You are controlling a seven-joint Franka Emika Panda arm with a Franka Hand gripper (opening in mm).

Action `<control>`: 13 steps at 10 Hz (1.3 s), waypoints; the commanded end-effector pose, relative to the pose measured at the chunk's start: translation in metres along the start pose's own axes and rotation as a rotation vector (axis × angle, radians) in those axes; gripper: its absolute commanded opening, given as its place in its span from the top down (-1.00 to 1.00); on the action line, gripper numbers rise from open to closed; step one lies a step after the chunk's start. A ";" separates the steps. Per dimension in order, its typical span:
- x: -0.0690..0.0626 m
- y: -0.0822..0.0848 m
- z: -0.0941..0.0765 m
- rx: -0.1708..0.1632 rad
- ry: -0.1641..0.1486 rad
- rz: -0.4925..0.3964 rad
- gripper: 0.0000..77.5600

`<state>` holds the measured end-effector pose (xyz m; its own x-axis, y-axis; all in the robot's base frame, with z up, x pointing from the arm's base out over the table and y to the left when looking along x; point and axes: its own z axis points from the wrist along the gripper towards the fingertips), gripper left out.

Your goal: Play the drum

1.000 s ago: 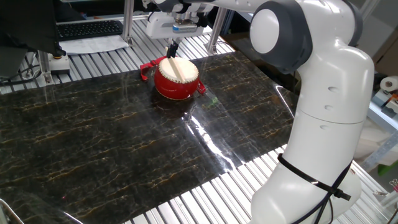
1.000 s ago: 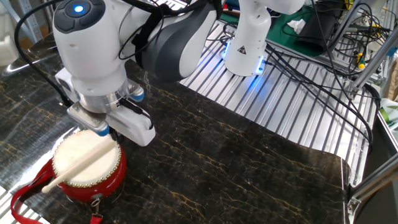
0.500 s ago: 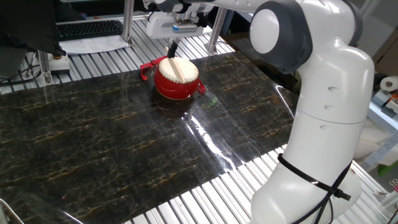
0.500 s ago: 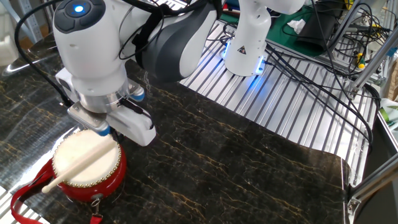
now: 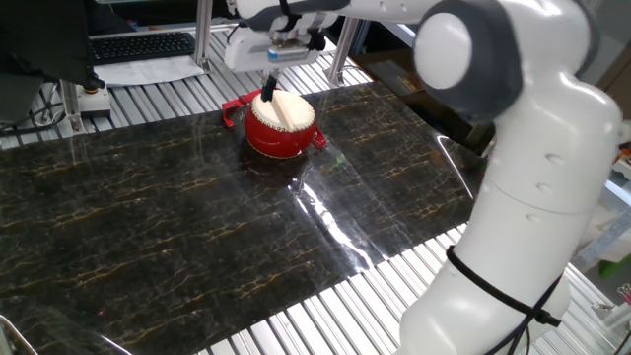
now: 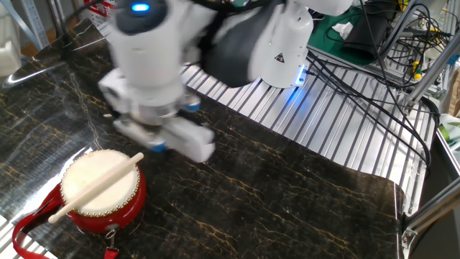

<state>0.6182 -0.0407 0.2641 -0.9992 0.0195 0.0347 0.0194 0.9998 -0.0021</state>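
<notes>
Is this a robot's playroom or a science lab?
Most likely a robotics lab. A white robot arm stands at a dark marble-patterned table, with tangled cables and a computer keyboard close by. The toy drum is for practice.

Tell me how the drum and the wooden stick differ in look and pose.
Shape: the drum is round and squat; the stick is thin and straight.
Colour: the drum has a red body and a cream-white skin; the stick is pale wood throughout.
Pose: the drum stands upright on the dark table; the stick lies slantwise across the drum's skin, one end jutting past the rim.
Shared: both look sharp in the pictures, while the arm above is blurred.
</notes>
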 end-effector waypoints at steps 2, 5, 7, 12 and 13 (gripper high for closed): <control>0.023 0.026 -0.003 0.022 0.004 0.004 0.97; 0.021 0.021 -0.001 0.006 0.020 0.046 0.97; 0.021 0.020 -0.001 -0.001 0.022 0.056 0.97; 0.022 0.019 -0.001 0.001 0.025 0.062 0.97; 0.022 0.019 -0.001 0.001 0.024 0.050 0.97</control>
<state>0.5960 -0.0209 0.2646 -0.9950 0.0785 0.0620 0.0784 0.9969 -0.0054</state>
